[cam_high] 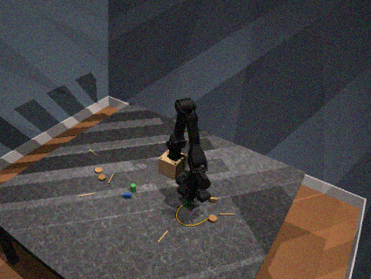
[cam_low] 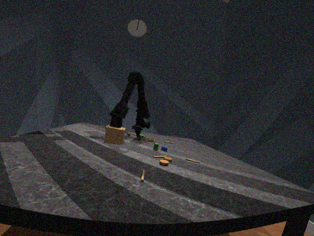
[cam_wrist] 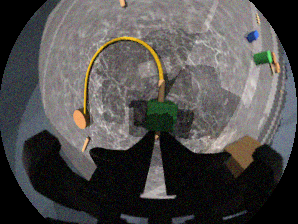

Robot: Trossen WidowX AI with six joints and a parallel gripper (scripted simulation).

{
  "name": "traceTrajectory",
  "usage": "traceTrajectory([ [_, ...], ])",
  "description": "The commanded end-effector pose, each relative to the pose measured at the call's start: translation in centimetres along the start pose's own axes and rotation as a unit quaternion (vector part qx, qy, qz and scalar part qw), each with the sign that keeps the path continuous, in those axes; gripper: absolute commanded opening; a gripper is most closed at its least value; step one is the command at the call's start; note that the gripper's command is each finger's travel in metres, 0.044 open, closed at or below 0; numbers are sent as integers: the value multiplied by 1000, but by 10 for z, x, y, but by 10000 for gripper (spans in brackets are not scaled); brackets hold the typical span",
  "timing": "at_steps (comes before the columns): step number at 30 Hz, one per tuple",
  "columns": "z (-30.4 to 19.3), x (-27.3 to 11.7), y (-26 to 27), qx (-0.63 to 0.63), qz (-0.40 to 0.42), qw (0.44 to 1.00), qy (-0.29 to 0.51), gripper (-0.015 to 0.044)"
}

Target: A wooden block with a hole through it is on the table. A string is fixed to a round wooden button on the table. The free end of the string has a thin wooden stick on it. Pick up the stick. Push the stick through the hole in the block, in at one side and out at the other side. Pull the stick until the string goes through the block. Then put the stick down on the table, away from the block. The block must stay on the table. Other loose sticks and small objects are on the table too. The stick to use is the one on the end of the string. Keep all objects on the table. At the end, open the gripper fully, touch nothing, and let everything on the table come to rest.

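Observation:
My gripper (cam_high: 188,204) (cam_low: 139,137) (cam_wrist: 157,129) is low at the table, its black fingertips at the green block on the string's stick (cam_wrist: 161,91). The stick's string end sticks out beyond the tips, and a small bit shows on the near side. The yellow string (cam_high: 190,225) (cam_wrist: 125,38) curves from the stick to the round button (cam_high: 212,218) (cam_wrist: 80,119) on the table. The wooden block (cam_high: 171,166) (cam_low: 114,135) (cam_wrist: 244,152) is the green one right at the gripper's fingertips, with the stick through it. I cannot make out its hole.
A loose stick (cam_high: 226,214) (cam_wrist: 85,145) lies beside the button; another (cam_high: 163,235) lies in front of the string. A green cylinder (cam_high: 133,187) (cam_low: 156,146) (cam_wrist: 262,57) and a blue piece (cam_high: 126,195) (cam_low: 164,149) (cam_wrist: 252,36) stand apart. More sticks and discs lie beyond them.

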State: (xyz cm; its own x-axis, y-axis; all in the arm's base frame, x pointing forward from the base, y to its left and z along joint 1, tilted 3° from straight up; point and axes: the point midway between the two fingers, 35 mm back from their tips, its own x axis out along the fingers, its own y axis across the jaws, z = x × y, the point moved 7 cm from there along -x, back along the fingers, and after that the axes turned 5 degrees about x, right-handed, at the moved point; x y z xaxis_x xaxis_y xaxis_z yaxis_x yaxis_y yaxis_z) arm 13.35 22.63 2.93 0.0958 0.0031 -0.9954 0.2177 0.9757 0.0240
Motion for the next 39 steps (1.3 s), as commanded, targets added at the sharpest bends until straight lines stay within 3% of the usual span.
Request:
traceTrajectory([
  [1,-6,2,-2,5,1,1000,-26,0],
  [39,-8,3,1,19,15,999,-36,0],
])
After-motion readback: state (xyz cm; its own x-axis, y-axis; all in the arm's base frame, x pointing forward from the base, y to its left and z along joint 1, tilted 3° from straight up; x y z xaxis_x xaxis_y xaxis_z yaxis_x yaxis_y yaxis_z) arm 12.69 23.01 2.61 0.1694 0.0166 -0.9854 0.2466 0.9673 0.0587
